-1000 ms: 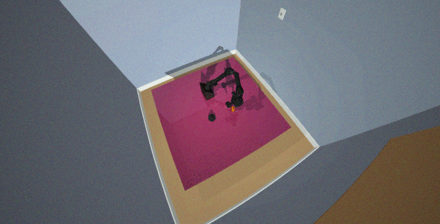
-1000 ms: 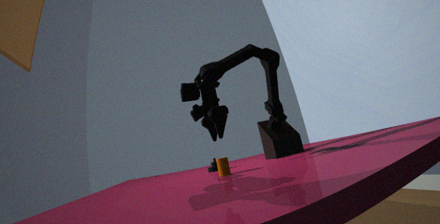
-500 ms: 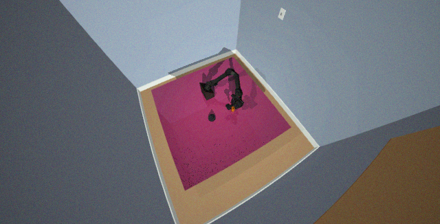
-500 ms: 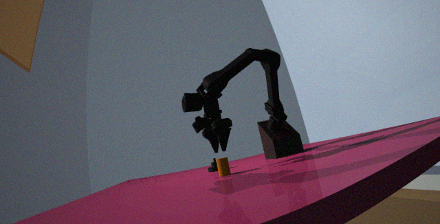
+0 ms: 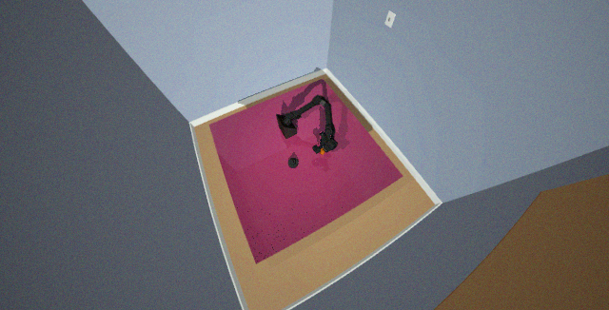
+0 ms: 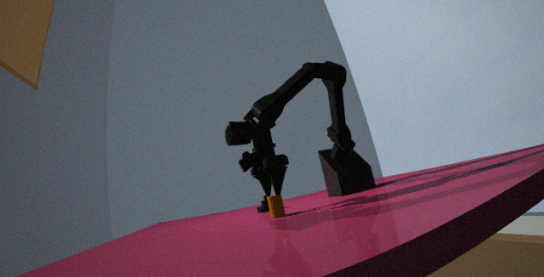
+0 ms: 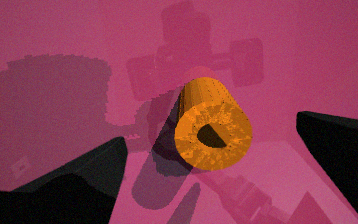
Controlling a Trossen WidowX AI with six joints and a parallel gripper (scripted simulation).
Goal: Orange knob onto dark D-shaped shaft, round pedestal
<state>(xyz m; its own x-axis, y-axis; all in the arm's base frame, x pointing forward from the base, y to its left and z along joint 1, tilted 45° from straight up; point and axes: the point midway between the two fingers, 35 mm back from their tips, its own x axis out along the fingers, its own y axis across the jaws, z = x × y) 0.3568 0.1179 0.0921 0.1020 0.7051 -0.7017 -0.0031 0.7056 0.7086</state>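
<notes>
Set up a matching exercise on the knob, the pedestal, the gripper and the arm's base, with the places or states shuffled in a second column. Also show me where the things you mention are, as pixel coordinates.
1. orange knob [image 5: 323, 151] [image 6: 276, 206] [image 7: 232, 156]
2. round pedestal [image 5: 293, 163] [image 6: 262, 210]
3. gripper [image 6: 272, 195] [image 7: 208, 133]
4. arm's base [image 5: 288, 131] [image 6: 353, 177]

A. open, pointing down
B. boxy, under the arm's foot
C. upright, D-shaped hole showing on top
D. dark, standing apart from the knob

Pairs: 1-C, 2-D, 3-A, 4-B
</notes>
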